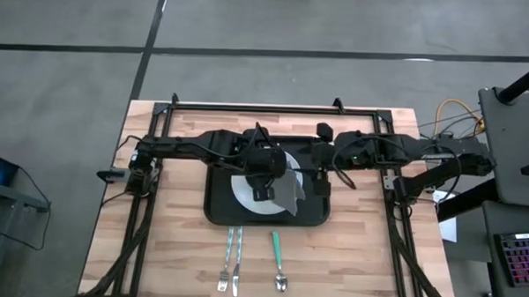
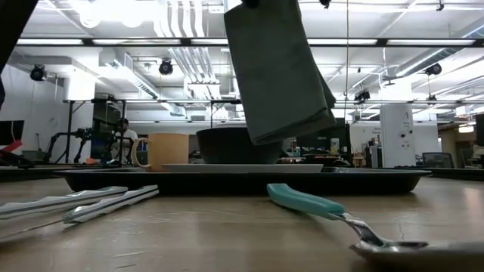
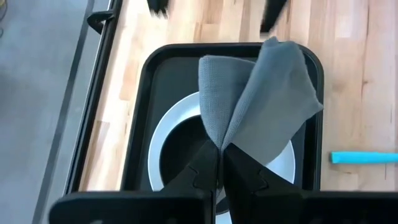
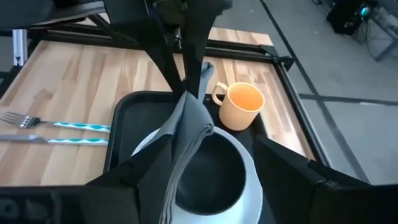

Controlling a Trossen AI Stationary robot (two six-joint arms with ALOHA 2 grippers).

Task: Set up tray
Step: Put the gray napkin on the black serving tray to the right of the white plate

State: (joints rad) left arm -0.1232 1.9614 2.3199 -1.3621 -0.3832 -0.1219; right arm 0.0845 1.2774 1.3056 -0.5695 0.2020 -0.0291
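The black tray (image 1: 216, 209) lies mid-table and carries a white plate (image 3: 163, 144) with a black bowl (image 4: 208, 171) on it and a tan cup (image 4: 240, 106) in a corner. My left gripper (image 3: 221, 152) hovers over the plate, shut on a folded grey napkin (image 3: 264, 102), which hangs in the air (image 2: 280, 72) over the bowl. My right gripper (image 4: 214, 180) stands open at the tray's right side (image 1: 320, 182). The napkin's lower part (image 4: 183, 155) hangs just ahead of its fingers, close to one of them. My left gripper pinches the napkin's top end (image 3: 222, 142) between its two fingers, several folded layers together. The fingers slant down from the table's left. The napkin hangs slack below them, fanned out, lifted clear of the tray. Whether my right gripper touches the napkin, I cannot tell.
A fork and knife (image 1: 232, 258) and a teal-handled spoon (image 1: 278, 255) lie on the wood near the front edge, below the tray. A black frame (image 1: 275, 107) runs along the table's far edge and sides.
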